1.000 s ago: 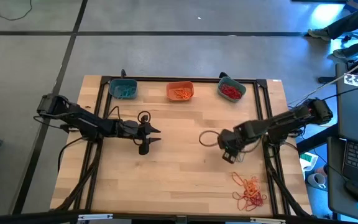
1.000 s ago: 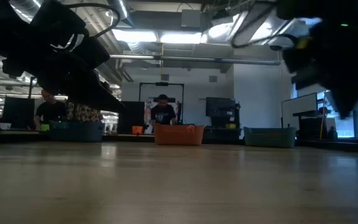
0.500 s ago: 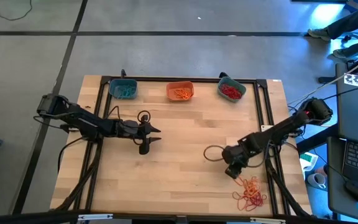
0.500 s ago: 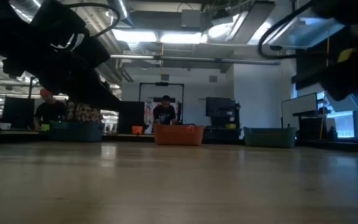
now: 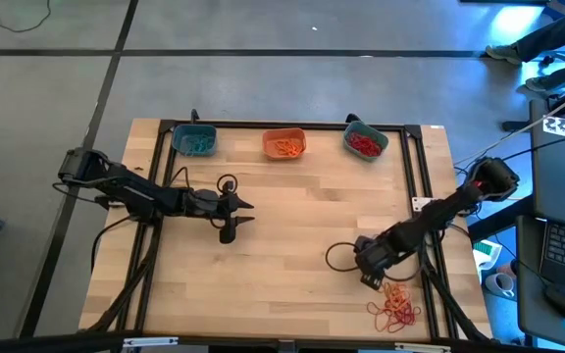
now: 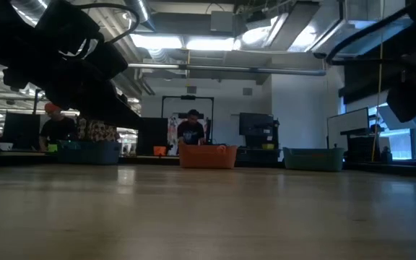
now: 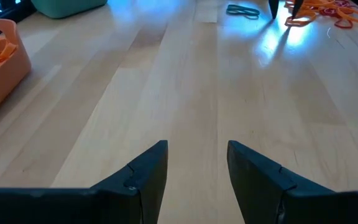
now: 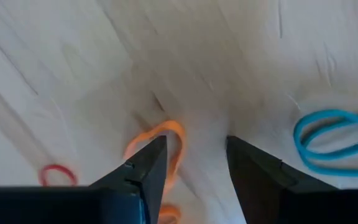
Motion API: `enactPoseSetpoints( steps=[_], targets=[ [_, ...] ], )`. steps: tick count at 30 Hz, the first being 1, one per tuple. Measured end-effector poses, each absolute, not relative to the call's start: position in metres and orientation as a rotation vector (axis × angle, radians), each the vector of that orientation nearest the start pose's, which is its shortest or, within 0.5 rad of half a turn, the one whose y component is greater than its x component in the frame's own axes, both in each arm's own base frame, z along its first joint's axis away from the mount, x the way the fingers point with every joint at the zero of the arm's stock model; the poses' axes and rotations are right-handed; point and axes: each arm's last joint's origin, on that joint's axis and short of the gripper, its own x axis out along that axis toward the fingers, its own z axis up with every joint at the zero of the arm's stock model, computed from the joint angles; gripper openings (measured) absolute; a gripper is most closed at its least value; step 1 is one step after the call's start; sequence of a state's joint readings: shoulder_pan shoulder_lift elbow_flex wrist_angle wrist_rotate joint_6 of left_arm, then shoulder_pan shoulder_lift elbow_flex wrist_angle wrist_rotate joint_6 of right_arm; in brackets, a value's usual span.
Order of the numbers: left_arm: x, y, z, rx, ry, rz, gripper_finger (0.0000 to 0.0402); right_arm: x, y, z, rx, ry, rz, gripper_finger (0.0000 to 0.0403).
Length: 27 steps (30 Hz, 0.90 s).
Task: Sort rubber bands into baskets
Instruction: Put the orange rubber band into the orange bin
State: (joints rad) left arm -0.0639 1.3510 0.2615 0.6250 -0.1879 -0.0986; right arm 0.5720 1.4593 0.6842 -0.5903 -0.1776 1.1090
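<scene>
While the left gripper (image 5: 244, 213) waits parted and empty at table centre, the right gripper (image 5: 372, 277), jaws parted and empty, hangs over the band pile (image 5: 393, 303) at the table's five o'clock. An orange band (image 8: 166, 140) lies between its fingers. Descend straight and pinch one loop only. Baskets (image 5: 283, 144) line twelve o'clock.

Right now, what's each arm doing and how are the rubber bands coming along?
Right end effector open, poised over an orange band at the loose pile. Left end effector open, waiting mid-table. Three baskets already hold bands. Nothing blocking.
</scene>
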Motion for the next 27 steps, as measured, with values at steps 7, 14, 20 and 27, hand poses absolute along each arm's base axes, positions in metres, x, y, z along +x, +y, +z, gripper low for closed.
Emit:
enactPoseSetpoints(
  steps=[7,14,20,27],
  targets=[
    [0.215,-0.008,0.129,-0.037,0.454,0.144,0.0164,0.19,0.128,0.135,0.543,1.549,-0.155,0.0088],
    [0.215,-0.008,0.129,-0.037,0.454,0.144,0.0164,0.194,0.13,0.135,0.484,1.495,-0.089,0.0011],
    [0.215,-0.008,0.129,-0.036,0.454,0.144,0.0164,0.21,0.137,0.15,0.428,1.382,-0.036,0.0006],
    [0.215,-0.008,0.129,-0.036,0.455,0.144,0.0164,0.232,0.135,0.174,0.247,1.191,-0.053,0.0004]
  ],
)
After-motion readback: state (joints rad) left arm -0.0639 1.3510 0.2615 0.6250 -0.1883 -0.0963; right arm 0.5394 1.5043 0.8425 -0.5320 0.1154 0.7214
